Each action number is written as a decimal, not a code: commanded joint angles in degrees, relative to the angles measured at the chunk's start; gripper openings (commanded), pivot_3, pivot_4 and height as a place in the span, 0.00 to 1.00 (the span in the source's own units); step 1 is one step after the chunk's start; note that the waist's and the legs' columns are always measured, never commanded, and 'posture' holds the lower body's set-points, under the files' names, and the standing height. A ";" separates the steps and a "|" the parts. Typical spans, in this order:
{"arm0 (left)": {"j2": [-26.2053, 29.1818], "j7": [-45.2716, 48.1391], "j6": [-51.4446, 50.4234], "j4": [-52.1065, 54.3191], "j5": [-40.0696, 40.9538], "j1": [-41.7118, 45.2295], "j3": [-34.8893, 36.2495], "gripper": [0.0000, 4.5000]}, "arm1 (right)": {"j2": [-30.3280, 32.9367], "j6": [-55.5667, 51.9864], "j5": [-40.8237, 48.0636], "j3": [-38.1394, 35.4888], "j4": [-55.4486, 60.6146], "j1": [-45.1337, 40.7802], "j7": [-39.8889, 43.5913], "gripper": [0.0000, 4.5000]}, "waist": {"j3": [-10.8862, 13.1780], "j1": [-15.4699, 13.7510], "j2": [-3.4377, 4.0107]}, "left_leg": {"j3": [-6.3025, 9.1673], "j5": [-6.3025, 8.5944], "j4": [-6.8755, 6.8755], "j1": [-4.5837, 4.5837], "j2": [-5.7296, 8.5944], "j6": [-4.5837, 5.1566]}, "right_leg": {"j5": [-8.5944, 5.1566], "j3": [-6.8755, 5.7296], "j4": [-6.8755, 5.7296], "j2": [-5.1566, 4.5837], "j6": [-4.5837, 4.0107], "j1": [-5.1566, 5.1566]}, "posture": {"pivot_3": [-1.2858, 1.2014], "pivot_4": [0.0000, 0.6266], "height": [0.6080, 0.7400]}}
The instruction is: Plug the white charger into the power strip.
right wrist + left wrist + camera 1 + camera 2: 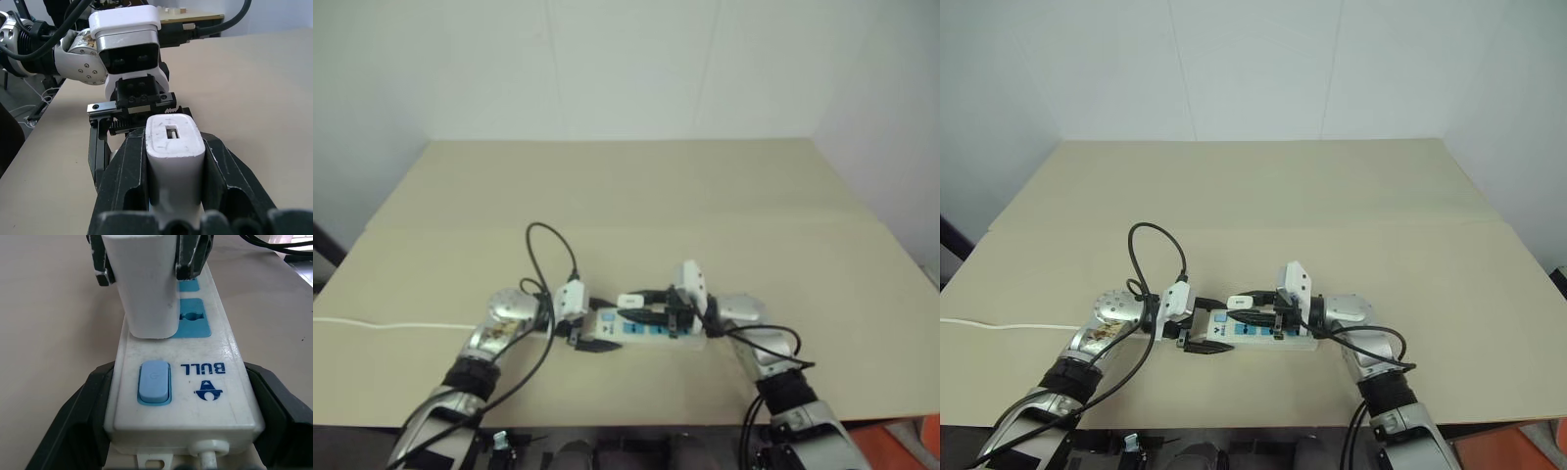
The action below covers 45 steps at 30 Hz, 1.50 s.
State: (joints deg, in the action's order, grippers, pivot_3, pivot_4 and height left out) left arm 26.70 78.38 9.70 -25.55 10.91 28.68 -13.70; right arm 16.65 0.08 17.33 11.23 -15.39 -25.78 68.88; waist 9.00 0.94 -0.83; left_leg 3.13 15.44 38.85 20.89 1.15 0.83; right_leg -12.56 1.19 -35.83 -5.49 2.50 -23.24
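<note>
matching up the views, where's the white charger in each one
Left eye: charger low centre, over the strip.
Right eye: low centre, over the strip.
Left wrist: top, between black fingers.
Right wrist: centre, between fingers.
Shared landmark: the strip's blue sockets.

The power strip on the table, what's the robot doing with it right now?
The left gripper clamps the switch end of the power strip, steadying it on the table. The right gripper is shut on the white charger, holding it over the blue socket next to the switch. The charger's lower end sits at the socket face; whether it is fully seated is hard to tell.
</note>
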 commanded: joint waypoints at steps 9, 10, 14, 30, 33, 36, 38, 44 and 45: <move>3.00 -0.17 -1.22 0.01 -1.83 -1.38 -0.01 0.74 | 4.12 1.50 -4.23 3.37 -11.54 4.56 3.30 0.25 | -0.05 -0.04 0.00 | 0.01 0.12 -0.13 -0.70 -0.02 0.02 | -0.17 0.00 0.07 0.00 -0.01 0.67 | 0.52 0.24 1.00; 3.12 -0.26 -1.24 0.06 -1.82 -1.46 0.08 0.74 | 4.29 1.62 -4.48 3.66 -11.81 4.82 3.43 0.25 | -0.08 -0.04 0.00 | 0.01 0.13 -0.13 -0.70 -0.02 0.02 | -0.17 0.00 0.07 0.00 -0.01 0.68 | 0.52 0.24 1.00; 3.58 -0.50 -1.64 0.65 -1.65 -1.92 0.36 0.74 | 5.00 1.85 -5.05 4.40 -12.98 5.43 3.87 0.25 | -0.27 -0.03 0.01 | 0.02 0.14 -0.13 -0.71 -0.04 0.02 | -0.17 0.00 0.06 0.01 -0.02 0.68 | 0.52 0.24 1.00; 4.40 -1.77 -2.49 1.98 -1.15 -2.64 0.25 0.74 | 6.32 2.51 -6.21 7.20 -15.47 2.38 5.84 0.87 | -1.56 0.58 -1.19 | 0.06 0.25 -0.56 -1.58 -0.32 0.01 | -0.62 0.00 0.06 0.26 -0.03 1.22 | 0.52 0.24 1.00; 4.31 -2.01 -2.83 2.08 -1.09 -2.55 0.18 0.74 | 6.57 1.59 -5.98 7.13 -15.34 1.33 6.53 0.99 | -1.62 0.50 -1.28 | 0.13 0.25 -0.60 -1.62 -0.44 0.00 | -0.75 -0.02 -0.01 0.33 -0.13 1.21 | 0.52 0.24 1.00; 4.43 -1.42 -6.38 4.17 0.78 -2.45 0.82 0.96 | 7.12 1.75 -6.12 6.47 -15.59 -0.27 6.73 1.00 | -1.66 0.47 -1.34 | 0.18 0.25 -0.63 -1.62 -0.49 0.00 | -0.76 -0.02 -0.04 0.37 -0.20 1.16 | 0.52 0.24 1.00; 4.53 -1.05 -7.72 5.77 1.97 -2.53 1.39 0.99 | 7.47 1.92 -5.93 5.65 -15.46 -0.97 6.49 1.00 | -1.62 0.36 -1.28 | 0.20 0.25 -0.63 -1.61 -0.47 0.00 | -0.76 -0.02 -0.05 0.34 -0.20 1.15 | 0.52 0.24 1.00; 6.96 -1.31 -13.96 17.56 8.07 -5.42 5.94 0.99 | 12.48 -0.74 -0.84 -0.17 -6.34 -1.60 7.24 1.00 | -1.08 -0.48 -0.82 | 0.37 0.25 -0.63 -1.46 -0.45 -0.01 | -0.76 -0.03 0.00 0.19 -0.19 1.10 | 0.52 0.24 1.00; 7.35 -2.21 -14.79 19.75 8.59 -6.34 6.70 0.99 | 13.59 -1.10 -0.03 -1.32 -4.37 -1.12 7.40 1.00 | -0.99 -0.46 -0.70 | 0.39 0.24 -0.63 -1.31 -0.40 -0.01 | -0.74 -0.02 0.01 0.12 -0.23 0.97 | 0.52 0.24 1.00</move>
State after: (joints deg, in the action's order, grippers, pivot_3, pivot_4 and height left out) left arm 33.33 76.99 -3.88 -10.02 17.42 22.94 -9.43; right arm 28.33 1.26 16.83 11.61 -20.89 -28.46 76.06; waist 8.02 0.48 -1.53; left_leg 3.52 15.68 38.23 19.73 0.91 0.82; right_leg -13.18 1.18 -35.83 -5.41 2.09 -22.39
